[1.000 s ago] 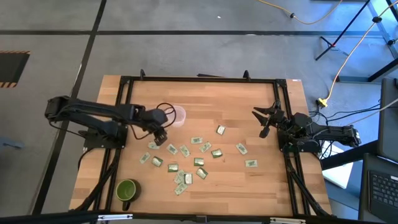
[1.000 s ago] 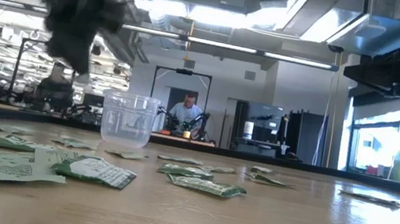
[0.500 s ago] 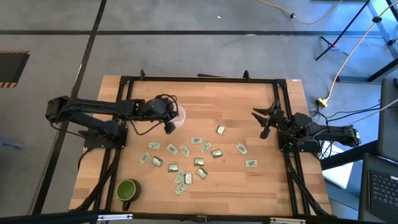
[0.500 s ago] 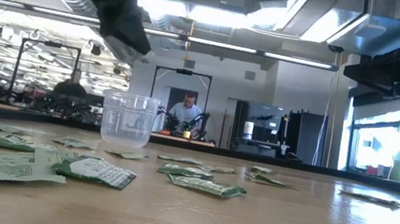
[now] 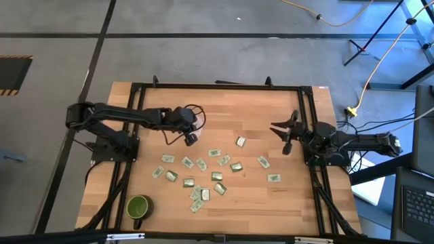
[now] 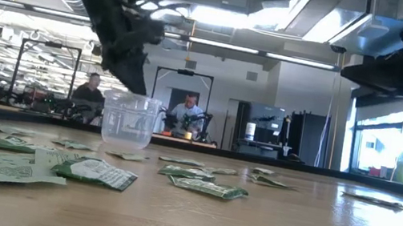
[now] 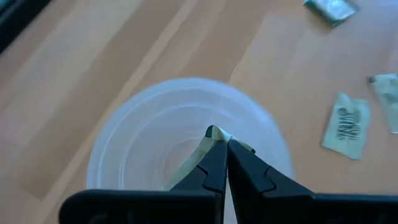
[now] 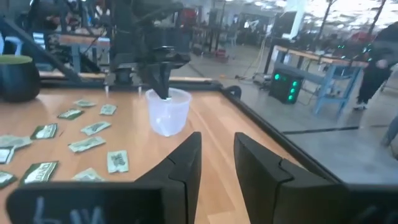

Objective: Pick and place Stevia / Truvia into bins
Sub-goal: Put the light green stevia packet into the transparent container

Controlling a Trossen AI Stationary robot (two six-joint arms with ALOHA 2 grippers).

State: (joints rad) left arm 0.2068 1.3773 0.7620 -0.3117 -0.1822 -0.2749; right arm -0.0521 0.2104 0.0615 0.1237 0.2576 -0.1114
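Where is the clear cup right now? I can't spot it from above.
The clear cup stands on the table's far left part, directly under the left gripper, which holds a sachet over it, just beyond the scattered packets.

The sachets (image 5: 201, 164) are green and white with small dark print. The cup (image 6: 129, 120) is clear, whitish plastic. The mug (image 5: 138, 207) is solid green. The table (image 5: 258, 108) is pale wood in plank stripes, framed in black. Both arms are dark.
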